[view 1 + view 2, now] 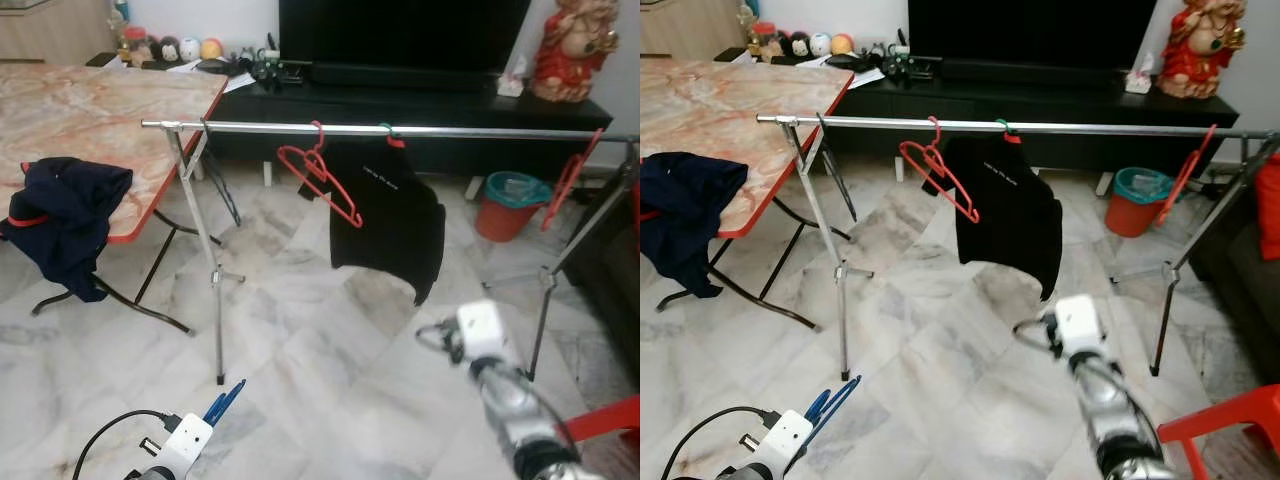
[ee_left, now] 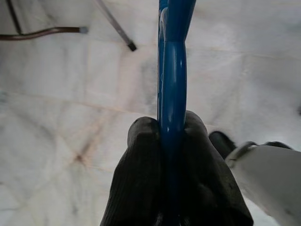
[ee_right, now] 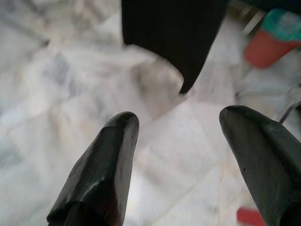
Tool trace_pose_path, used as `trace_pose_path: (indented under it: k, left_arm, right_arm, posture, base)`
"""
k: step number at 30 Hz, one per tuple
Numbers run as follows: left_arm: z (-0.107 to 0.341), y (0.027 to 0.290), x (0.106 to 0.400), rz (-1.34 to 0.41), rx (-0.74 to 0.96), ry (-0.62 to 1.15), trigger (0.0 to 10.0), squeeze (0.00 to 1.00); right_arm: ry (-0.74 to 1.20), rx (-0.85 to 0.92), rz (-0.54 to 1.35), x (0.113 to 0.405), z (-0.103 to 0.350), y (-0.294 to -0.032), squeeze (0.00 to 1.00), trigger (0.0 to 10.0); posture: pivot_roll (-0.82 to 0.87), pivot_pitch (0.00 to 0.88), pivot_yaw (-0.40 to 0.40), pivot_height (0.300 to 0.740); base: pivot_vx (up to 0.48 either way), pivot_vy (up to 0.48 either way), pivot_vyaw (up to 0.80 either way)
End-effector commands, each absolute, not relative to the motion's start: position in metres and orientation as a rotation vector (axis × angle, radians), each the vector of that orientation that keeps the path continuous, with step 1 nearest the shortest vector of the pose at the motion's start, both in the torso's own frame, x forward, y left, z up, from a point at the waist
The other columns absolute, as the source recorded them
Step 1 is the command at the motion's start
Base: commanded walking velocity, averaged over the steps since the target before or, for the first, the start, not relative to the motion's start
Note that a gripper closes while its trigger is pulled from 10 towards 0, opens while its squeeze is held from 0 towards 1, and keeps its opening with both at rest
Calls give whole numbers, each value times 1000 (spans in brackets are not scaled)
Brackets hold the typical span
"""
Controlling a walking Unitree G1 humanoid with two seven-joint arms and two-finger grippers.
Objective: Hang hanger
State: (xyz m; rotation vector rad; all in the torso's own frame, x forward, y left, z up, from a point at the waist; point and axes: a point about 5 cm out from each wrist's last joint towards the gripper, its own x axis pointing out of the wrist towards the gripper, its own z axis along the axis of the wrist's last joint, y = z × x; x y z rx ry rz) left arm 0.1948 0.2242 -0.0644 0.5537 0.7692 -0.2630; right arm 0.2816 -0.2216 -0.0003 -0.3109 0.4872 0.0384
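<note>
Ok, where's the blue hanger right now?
The blue hanger is clamped in the left gripper, low on the robot's left above the marble floor, short of the rail.

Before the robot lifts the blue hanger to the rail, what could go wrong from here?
1. The left end effector pinches the blue hanger on one thin bar only, so the hanger may swivel or slip while it is raised.
2. The rail already carries a red hanger and a black shirt; the hook could snag on them.
3. The right end effector is open near the shirt and could brush it.
</note>
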Motion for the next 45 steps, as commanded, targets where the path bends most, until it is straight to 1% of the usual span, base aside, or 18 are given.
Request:
trace_pose_path:
  k: [1,6,10,11,13,16,19,23,25,29,31,33,36,37,38,40,42,45]
  left_arm:
    - [-63,225,196,-268,585,752,10000,0]
    - [-62,225,197,-268,622,728,10000,0]
    - [-60,225,198,-269,648,699,10000,0]
    - [-37,229,231,-268,696,586,10000,0]
    - [4,232,274,-305,643,440,10000,0]
    - [11,234,281,-304,675,424,10000,0]
    - [25,234,291,-307,871,329,10000,0]
    - [27,233,293,-319,886,327,10000,0]
    - [26,233,292,-343,848,345,10000,0]
    - [43,235,298,-462,832,323,10000,0]
    - [51,228,299,-552,786,306,10000,0]
    - [56,221,300,-622,788,290,10000,0]
    - [70,194,298,-847,748,255,10000,0]
    - [70,194,298,-847,748,255,10000,0]
    - [75,182,295,-937,741,249,10000,0]
    - [79,175,292,-1001,725,254,10000,0]
    - [88,162,285,-1115,687,272,10000,0]
    - [97,150,279,-1207,694,267,10000,0]
  right_arm:
    - [462,-328,38,289,10,-230,0,10000]
    - [437,-344,76,293,19,-237,0,10000]
    - [435,-408,230,297,29,-236,0,10000]
    - [428,-428,278,298,33,-236,0,10000]
    - [414,-453,334,300,40,-235,0,10000]
    - [406,-466,352,301,43,-234,0,10000]
    - [406,-462,369,303,45,-230,0,10000]
    - [410,-454,416,302,45,-225,0,10000]
    - [403,-464,459,300,48,-222,0,10000]
    - [375,-497,552,301,63,-221,0,10000]
    - [355,-483,633,302,73,-217,0,10000]
    - [334,-475,695,301,81,-211,0,10000]
    - [307,-505,934,292,96,-189,0,10000]
    - [307,-505,934,292,96,-189,0,10000]
    - [300,-526,1009,288,102,-183,0,10000]
    - [296,-531,1051,286,106,-179,0,10000]
    - [286,-535,1116,283,114,-171,0,10000]
    - [292,-555,1175,278,117,-165,0,10000]
  posture:
    - [-84,0,-54,740]
    - [-84,0,-53,740]
    - [-89,0,-50,740]
    - [-89,0,-50,740]
    - [-85,0,-50,740]
    - [-85,0,-50,740]
    - [-85,0,-50,740]
    - [-86,0,-52,740]
    - [-86,0,-52,740]
    - [-88,0,-51,740]
    - [-90,0,-52,740]
    - [-89,0,-53,740]
    - [-88,0,-57,740]
    - [-88,0,-57,740]
    - [-88,0,-57,740]
    - [-93,0,-59,740]
    - [-95,0,-57,740]
    - [-89,0,-59,740]
  base:
    - [0,0,0]
    - [0,0,0]
    - [0,0,0]
    - [0,0,0]
    - [0,0,0]
    - [0,0,0]
    - [0,0,0]
    - [0,0,0]
    - [0,0,0]
    - [0,0,0]
    - [0,0,0]
    - [0,0,0]
    - [0,0,0]
    - [0,0,0]
    - [0,0,0]
    - [0,0,0]
    - [0,0,0]
    - [0,0,0]
